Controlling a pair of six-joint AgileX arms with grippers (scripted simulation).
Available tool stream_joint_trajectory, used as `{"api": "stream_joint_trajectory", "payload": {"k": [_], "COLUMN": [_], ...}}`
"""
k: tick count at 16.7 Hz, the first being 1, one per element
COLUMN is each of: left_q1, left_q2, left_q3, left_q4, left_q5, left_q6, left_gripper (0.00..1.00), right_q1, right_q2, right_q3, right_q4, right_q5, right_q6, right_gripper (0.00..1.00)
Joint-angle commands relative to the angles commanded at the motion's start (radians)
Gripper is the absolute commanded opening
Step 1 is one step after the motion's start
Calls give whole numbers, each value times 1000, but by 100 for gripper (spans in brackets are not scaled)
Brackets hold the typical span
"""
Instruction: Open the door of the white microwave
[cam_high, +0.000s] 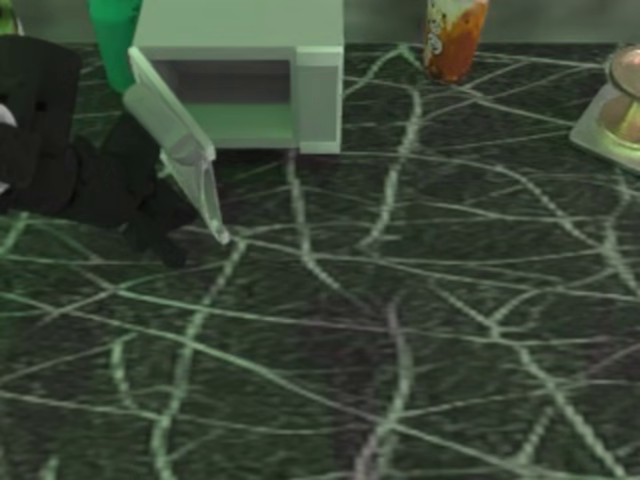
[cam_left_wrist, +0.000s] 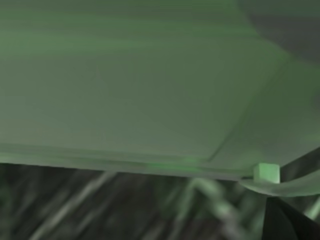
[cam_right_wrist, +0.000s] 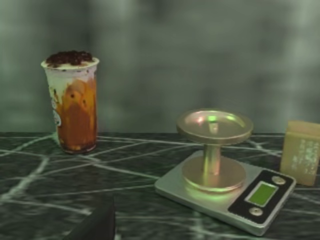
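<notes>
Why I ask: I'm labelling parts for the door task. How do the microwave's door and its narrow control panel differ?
The door has swung out on its left hinge, angling toward the table's front; the control panel sits flush on the white microwave.
The door carries a greyish translucent window; the control panel is plain.
The door is wide, with the left gripper beside its free edge; the control panel is narrow and untouched.
Both are pale white.
</notes>
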Motion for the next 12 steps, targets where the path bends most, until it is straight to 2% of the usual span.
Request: {"api": "stream_joint_trajectory", "payload": {"k": [12], "left_q1": [20], "left_q2": [4], "left_q3": [7], "left_q4": [-24], "left_q5": [22], "left_q6": [43], "left_gripper": [0], "right_q1": [0], "right_q2": [0], "right_q3": [0], "right_q4": [0], "right_q5": [0], "right_q6": [0], "right_gripper": [100]}}
